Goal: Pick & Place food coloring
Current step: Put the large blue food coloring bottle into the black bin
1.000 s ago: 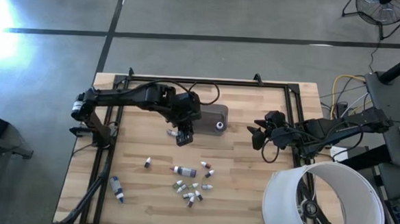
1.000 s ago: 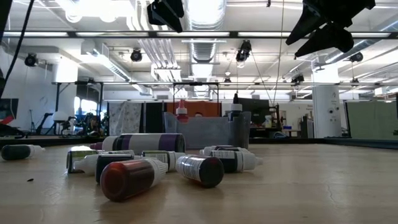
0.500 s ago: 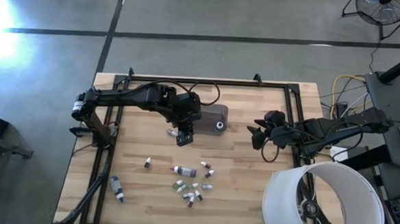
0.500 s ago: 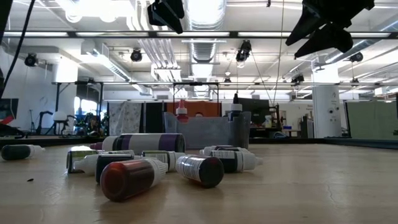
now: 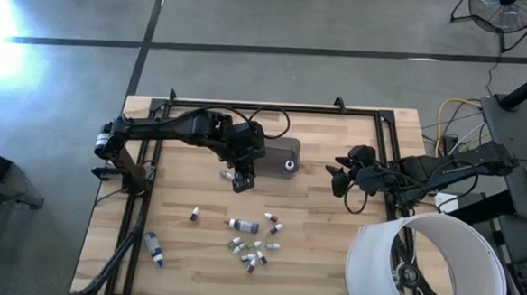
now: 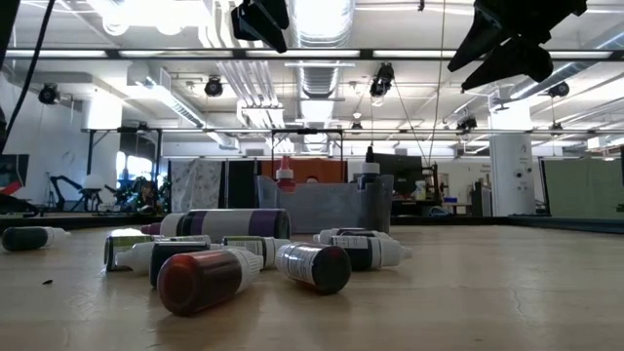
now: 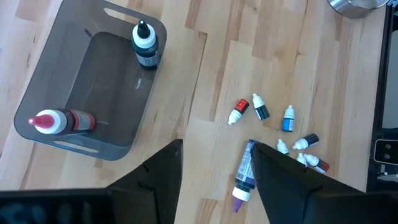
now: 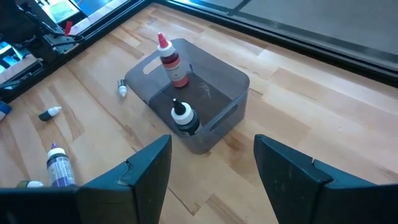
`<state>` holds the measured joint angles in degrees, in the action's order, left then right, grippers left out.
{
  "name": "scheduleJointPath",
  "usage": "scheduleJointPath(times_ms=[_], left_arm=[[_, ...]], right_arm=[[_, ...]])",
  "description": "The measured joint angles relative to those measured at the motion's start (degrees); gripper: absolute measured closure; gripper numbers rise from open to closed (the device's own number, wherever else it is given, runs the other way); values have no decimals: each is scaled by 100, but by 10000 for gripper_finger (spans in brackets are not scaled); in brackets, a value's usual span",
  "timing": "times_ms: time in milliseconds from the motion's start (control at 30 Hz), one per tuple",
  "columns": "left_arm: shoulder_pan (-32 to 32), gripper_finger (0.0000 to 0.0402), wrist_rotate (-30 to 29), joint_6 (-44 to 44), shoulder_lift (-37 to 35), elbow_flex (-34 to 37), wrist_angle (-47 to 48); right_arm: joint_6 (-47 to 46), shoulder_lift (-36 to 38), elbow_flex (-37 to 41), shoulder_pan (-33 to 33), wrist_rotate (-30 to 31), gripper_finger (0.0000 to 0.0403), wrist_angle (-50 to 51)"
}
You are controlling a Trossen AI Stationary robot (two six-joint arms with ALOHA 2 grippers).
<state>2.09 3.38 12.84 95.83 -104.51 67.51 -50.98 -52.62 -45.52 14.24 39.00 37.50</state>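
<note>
Two food coloring bottles stand upright in the grey tub: a red-capped one and a dark one with a white cap. Several more lie on the wood nearer the near edge: a purple bottle, a cluster of tiny ones, and a blue one. My left gripper is open and hovers beside the tub's near left corner, above the purple bottle. My right gripper is open and hangs in the air to the tub's right.
A tiny bottle lies just left of my left gripper, and another lies farther toward the near edge. A black frame rail runs along the table's edges. A large white drum stands off the near right corner.
</note>
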Motion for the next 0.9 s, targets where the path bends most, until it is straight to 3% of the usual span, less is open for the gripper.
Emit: scheduleJointPath(times_ms=[733,900], left_arm=[[-105,237,-6,182,-30,-2,-187],[-694,237,-686,371,-445,161,308]], right_arm=[[-153,0,0,0,55,182,0],[-146,0,0,0,54,182,0]])
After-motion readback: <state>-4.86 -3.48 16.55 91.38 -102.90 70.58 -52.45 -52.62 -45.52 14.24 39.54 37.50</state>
